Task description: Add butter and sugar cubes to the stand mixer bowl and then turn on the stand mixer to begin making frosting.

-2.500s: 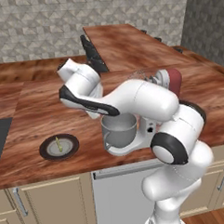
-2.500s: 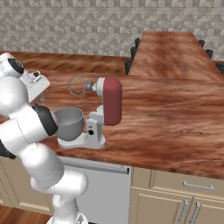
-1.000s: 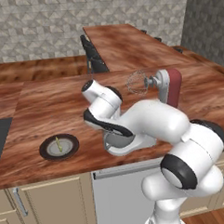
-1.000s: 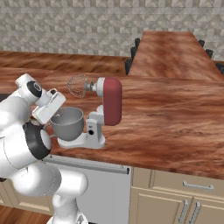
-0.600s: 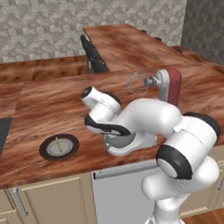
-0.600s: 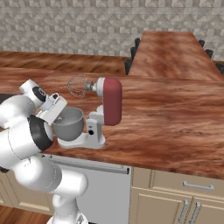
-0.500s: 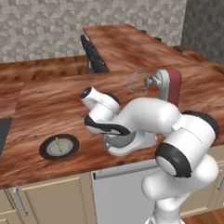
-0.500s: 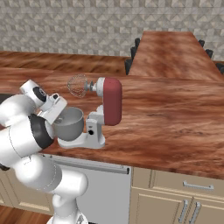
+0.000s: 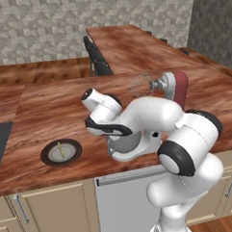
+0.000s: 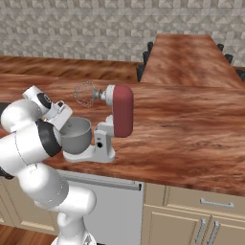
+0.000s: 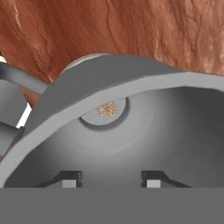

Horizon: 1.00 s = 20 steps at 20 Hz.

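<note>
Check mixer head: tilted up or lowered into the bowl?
Tilted up. The stand mixer holds its whisk above and clear of the stand mixer bowl in the right base view.

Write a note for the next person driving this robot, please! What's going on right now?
End effector: open, empty, at the mouth of the stand mixer bowl.
Small tan speck on the bowl floor, probably the sugar cube.
Butter lies on the dark plate, left of the stand mixer.
Left: butter into bowl, then switch the mixer on.
</note>
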Motion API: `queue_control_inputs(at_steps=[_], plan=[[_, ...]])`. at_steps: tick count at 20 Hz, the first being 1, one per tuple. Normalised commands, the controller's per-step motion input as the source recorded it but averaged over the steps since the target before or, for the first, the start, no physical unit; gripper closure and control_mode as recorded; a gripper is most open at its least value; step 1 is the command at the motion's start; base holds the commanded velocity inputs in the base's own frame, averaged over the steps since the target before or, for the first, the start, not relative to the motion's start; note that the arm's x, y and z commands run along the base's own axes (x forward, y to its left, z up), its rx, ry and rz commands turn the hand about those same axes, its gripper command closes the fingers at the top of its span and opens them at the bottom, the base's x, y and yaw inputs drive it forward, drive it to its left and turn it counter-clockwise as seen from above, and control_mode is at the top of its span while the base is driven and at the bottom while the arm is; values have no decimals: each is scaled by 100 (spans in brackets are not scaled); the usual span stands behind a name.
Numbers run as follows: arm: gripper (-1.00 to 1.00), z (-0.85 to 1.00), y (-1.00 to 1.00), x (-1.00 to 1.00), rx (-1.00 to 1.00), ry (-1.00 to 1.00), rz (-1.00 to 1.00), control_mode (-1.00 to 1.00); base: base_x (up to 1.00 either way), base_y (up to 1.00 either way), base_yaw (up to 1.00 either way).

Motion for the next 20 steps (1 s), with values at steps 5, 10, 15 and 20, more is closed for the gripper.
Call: queue_control_inputs(at_steps=[5, 10, 15, 20], plan=[[-100, -1, 8, 1, 0, 0, 0, -100, 0, 0, 0], [-100, 45, 22, -13, 1, 0, 0, -100, 0, 0, 0], [-100, 82, 50, -41, 8, 0, 0, -100, 0, 0, 0], [-100, 69, 73, -45, 11, 0, -3, -100, 0, 0, 0]])
